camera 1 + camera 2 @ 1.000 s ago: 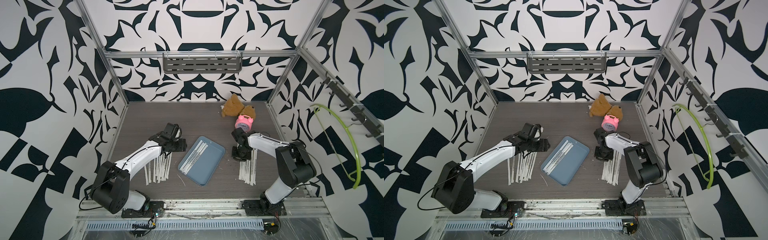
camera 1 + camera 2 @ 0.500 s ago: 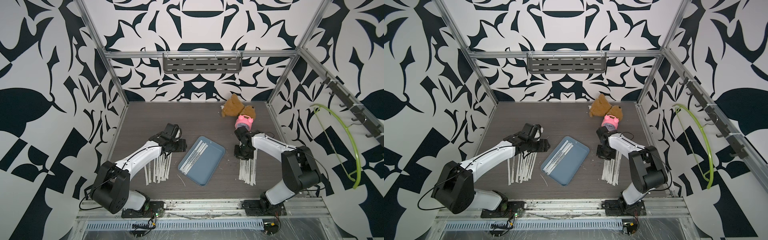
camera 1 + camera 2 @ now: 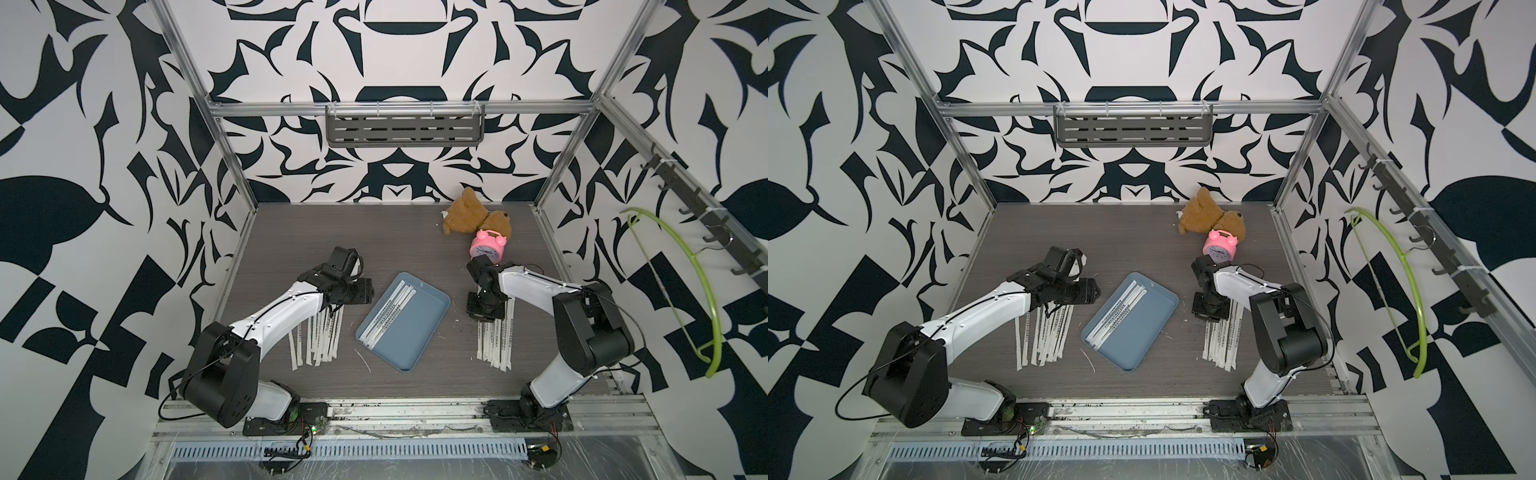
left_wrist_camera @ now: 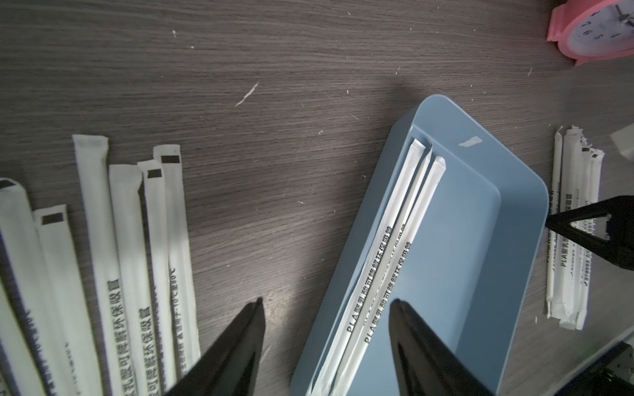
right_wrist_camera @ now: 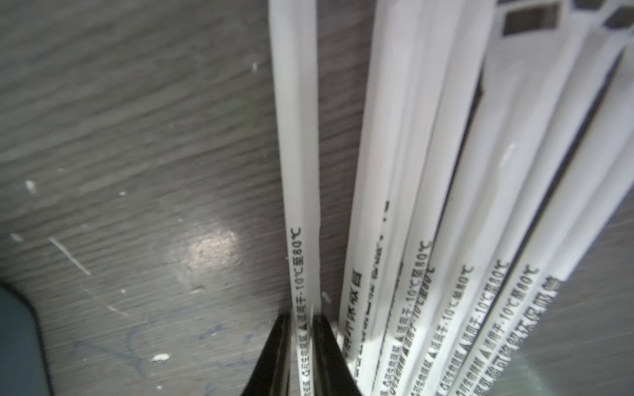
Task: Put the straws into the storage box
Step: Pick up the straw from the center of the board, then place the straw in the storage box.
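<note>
The storage box (image 3: 417,330) (image 3: 1136,332) (image 4: 463,257) lies at an angle mid-table, with a few straws (image 3: 388,309) (image 3: 1119,311) (image 4: 394,240) along one long side. A row of straws (image 3: 320,336) (image 4: 120,257) lies to its left, under my left arm. More straws (image 3: 496,340) (image 3: 1221,340) (image 5: 446,205) lie to its right. My left gripper (image 3: 368,291) (image 4: 327,301) hovers open over the box's left rim, holding nothing. My right gripper (image 3: 482,309) (image 5: 302,317) points down midway along the right pile's left edge, shut on one straw (image 5: 298,137) set apart from the others.
A pink alarm clock (image 3: 486,249) and a brown teddy bear (image 3: 469,216) sit at the back right, close behind my right gripper. A grey slotted shelf (image 3: 405,131) hangs on the back wall. A green hanger (image 3: 717,339) hangs on the right wall. A thin white sliver (image 3: 361,359) lies before the box.
My right gripper has shifted a little midway along the left edge of the right pile and closed on a single straw. The left arm has not moved.
</note>
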Robot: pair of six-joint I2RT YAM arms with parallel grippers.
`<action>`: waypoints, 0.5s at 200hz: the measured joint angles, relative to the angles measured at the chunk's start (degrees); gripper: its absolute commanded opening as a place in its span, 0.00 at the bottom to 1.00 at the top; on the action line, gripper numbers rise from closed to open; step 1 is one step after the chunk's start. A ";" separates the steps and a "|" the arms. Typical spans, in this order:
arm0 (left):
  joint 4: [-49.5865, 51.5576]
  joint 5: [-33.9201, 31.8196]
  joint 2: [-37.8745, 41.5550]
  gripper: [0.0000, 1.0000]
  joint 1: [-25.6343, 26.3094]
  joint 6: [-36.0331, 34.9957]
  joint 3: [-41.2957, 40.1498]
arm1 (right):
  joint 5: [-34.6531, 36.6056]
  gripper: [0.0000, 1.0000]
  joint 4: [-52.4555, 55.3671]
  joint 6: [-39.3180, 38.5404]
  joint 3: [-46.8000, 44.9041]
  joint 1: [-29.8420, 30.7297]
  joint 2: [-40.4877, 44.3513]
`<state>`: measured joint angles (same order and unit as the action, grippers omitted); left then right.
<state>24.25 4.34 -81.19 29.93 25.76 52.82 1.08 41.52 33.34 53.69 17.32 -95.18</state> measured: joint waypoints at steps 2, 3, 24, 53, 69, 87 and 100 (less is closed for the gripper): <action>-0.02 0.00 0.00 0.64 0.00 0.00 0.00 | 0.00 0.13 -0.02 0.07 -0.04 0.09 0.04; -0.02 0.00 0.00 0.64 0.00 0.00 0.00 | 0.00 0.13 -0.04 0.20 -0.07 0.13 0.07; 0.00 -0.02 0.00 0.64 0.00 0.00 -0.09 | 0.20 0.10 -0.52 2.16 -0.63 1.38 0.76; 0.00 -0.22 0.20 0.65 0.00 -0.02 -0.59 | 0.26 0.09 -0.39 7.32 -1.18 5.25 3.45; 0.22 -0.46 0.46 0.64 0.00 -0.02 -1.07 | 1.03 0.09 0.33 11.19 -1.11 7.74 6.10; 0.24 -0.72 0.90 0.65 0.00 -0.09 -1.22 | 3.02 0.08 2.54 16.72 -0.50 10.91 9.40; 0.24 -1.01 1.29 0.64 0.00 -0.20 -1.31 | 4.76 0.06 4.72 21.97 0.52 13.90 12.26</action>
<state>24.49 3.33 -79.90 29.93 25.56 51.51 5.85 46.24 55.31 54.22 31.22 -82.91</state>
